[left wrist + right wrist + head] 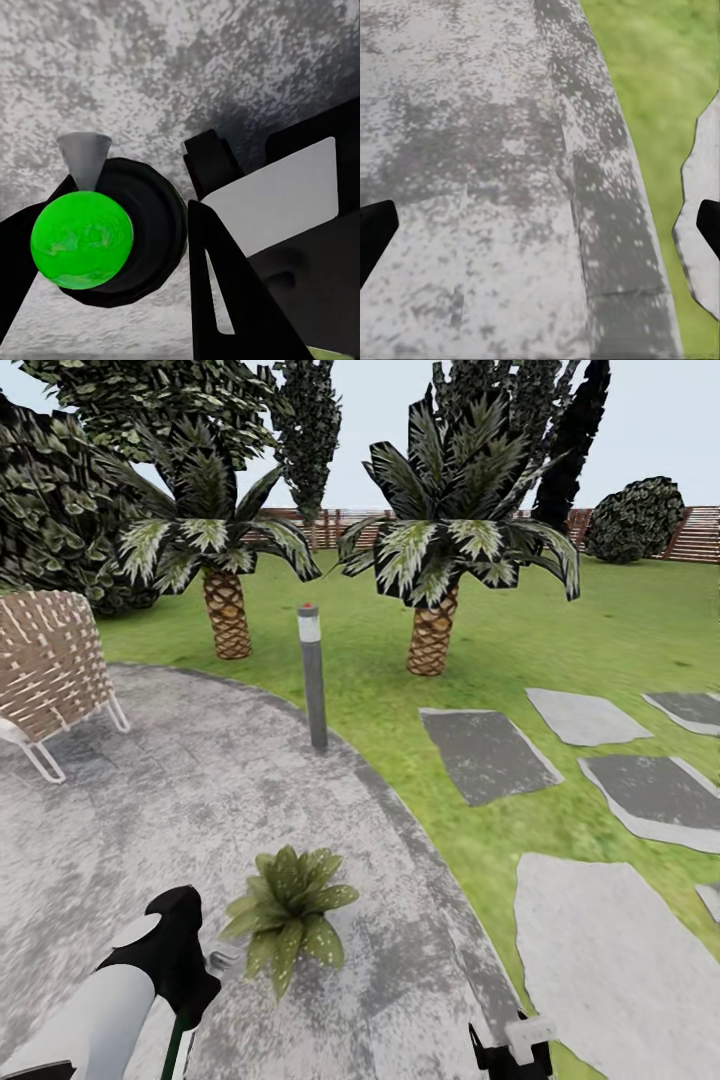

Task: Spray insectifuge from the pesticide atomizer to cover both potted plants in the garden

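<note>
I am holding the pesticide atomizer (180,1038) clamped in my left gripper (205,972) at the head view's lower left, its stem running downward; the potted plant (288,912) is sitting just right of it on the patio (150,800); my right gripper (515,1050) is hanging open-fingered, farther off.

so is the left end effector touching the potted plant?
Apart. Head view shows bare patio between the left end effector and the potted plant leaves.
</note>
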